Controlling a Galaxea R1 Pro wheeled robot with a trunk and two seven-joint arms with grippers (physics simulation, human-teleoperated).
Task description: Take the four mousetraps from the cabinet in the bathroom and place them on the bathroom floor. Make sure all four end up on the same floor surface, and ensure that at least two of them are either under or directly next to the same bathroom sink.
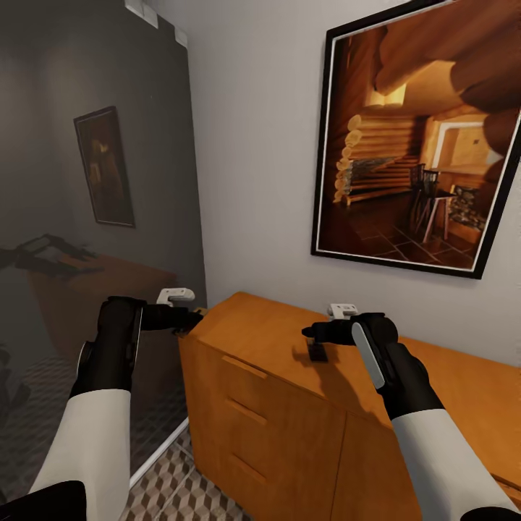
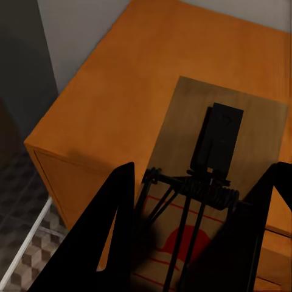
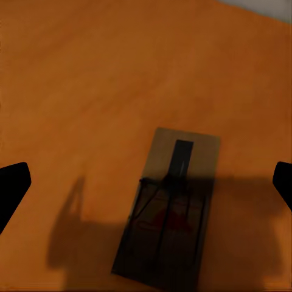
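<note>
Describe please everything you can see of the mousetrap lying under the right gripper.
The mousetrap is a flat rectangular tan wooden board with a dark wire spring across its middle, a dark bar running toward one end and a red mark at the other. It lies flat on the cabinet top, mostly in the arm's shadow. The right gripper hovers above it with jaws spread wide, not touching it. In the head view it shows as a small dark patch.

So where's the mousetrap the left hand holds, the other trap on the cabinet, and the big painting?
held mousetrap [image 2: 243,131], left wrist view, bare wooden board.
second mousetrap [image 3: 182,182], right wrist view, board's middle, lying on the cabinet top.
painting [image 1: 420,137], head view, middle of the log-cabin picture.
</note>
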